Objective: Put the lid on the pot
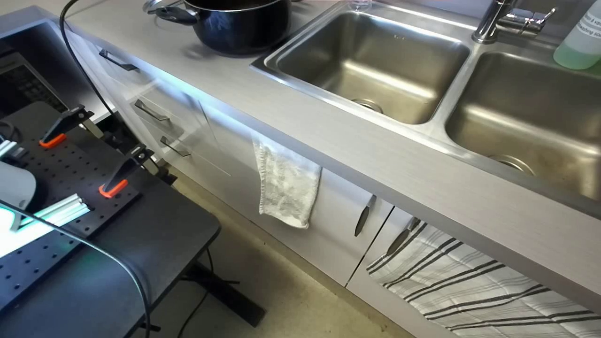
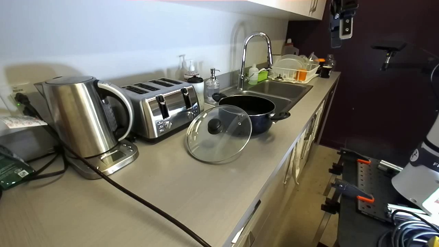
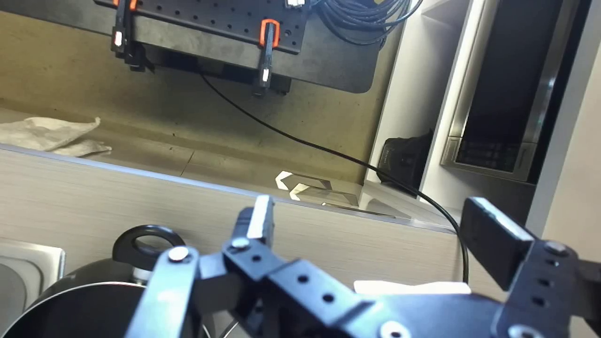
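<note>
The glossy black pot (image 2: 262, 125) stands uncovered on the counter beside the sink. It also shows at the top of an exterior view (image 1: 242, 28) and at the lower left of the wrist view (image 3: 80, 277). The clear glass lid (image 2: 219, 147) with a black knob stands tilted against the pot, its lower edge on the counter. In the wrist view the lid is mostly hidden behind the gripper. My gripper (image 3: 378, 230) is open, with nothing between its fingers, high above the counter. Part of it shows at the top right of an exterior view (image 2: 342, 29).
A toaster (image 2: 161, 109) and a steel kettle (image 2: 77, 120) stand behind the lid along the wall. A black cable (image 2: 137, 197) crosses the counter. The steel sink (image 1: 436, 117) with a tall faucet (image 2: 244, 58) lies beyond the pot. A dish rack (image 2: 291, 73) stands farther off.
</note>
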Motion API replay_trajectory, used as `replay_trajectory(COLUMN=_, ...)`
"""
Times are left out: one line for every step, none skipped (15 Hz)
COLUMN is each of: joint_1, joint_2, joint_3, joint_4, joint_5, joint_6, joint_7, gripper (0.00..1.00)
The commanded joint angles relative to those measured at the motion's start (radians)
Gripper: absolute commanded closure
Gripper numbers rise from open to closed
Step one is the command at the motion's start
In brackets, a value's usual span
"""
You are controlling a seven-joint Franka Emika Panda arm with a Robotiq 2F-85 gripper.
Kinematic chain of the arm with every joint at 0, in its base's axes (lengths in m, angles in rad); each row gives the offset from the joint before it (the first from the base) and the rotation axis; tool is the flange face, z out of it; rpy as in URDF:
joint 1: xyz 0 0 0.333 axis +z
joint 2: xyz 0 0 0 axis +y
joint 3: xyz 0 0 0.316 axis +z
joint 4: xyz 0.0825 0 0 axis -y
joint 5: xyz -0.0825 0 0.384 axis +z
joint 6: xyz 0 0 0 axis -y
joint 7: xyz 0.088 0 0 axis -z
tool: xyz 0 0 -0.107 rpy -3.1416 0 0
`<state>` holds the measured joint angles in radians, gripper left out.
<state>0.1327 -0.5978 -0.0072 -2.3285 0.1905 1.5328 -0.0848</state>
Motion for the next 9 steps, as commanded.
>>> replay_trajectory(joint_1=-0.020, joint_2=0.017, joint_3=0.027, joint_4=0.009, joint_5=-0.010, joint_6=0.012, joint_7=-0.012, gripper=0.00)
replay_trajectory(joint_1=-0.021, joint_2=0.030, joint_3=0.036, joint_4=0.015, joint_5=-0.026, joint_6=0.019, joint_7=-0.013, gripper=0.00)
replay_trajectory(joint_1=-0.019, joint_2=0.039, joint_3=0.046, joint_4=0.016, joint_5=-0.040, joint_6=0.030, joint_7=-0.013, gripper=0.00)
replay_trajectory(joint_1=-0.018, joint_2=0.050, joint_3=0.058, joint_4=0.017, joint_5=-0.059, joint_6=0.043, joint_7=-0.013, gripper=0.00)
replay_trajectory(joint_1=-0.017, joint_2=0.062, joint_3=0.068, joint_4=0.020, joint_5=-0.077, joint_6=0.051, joint_7=-0.010, gripper=0.00)
replay_trajectory(joint_1=-0.013, joint_2=0.084, joint_3=0.086, joint_4=0.026, joint_5=-0.105, joint_6=0.076, joint_7=-0.005, gripper=0.00)
replay_trajectory(joint_1=-0.010, joint_2=0.100, joint_3=0.099, joint_4=0.028, joint_5=-0.129, joint_6=0.098, joint_7=-0.004, gripper=0.00)
replay_trajectory(joint_1=-0.007, joint_2=0.117, joint_3=0.113, joint_4=0.030, joint_5=-0.154, joint_6=0.120, joint_7=0.002, gripper=0.00)
replay_trajectory(joint_1=-0.004, joint_2=0.140, joint_3=0.128, joint_4=0.034, joint_5=-0.182, joint_6=0.148, joint_7=0.005, gripper=0.00)
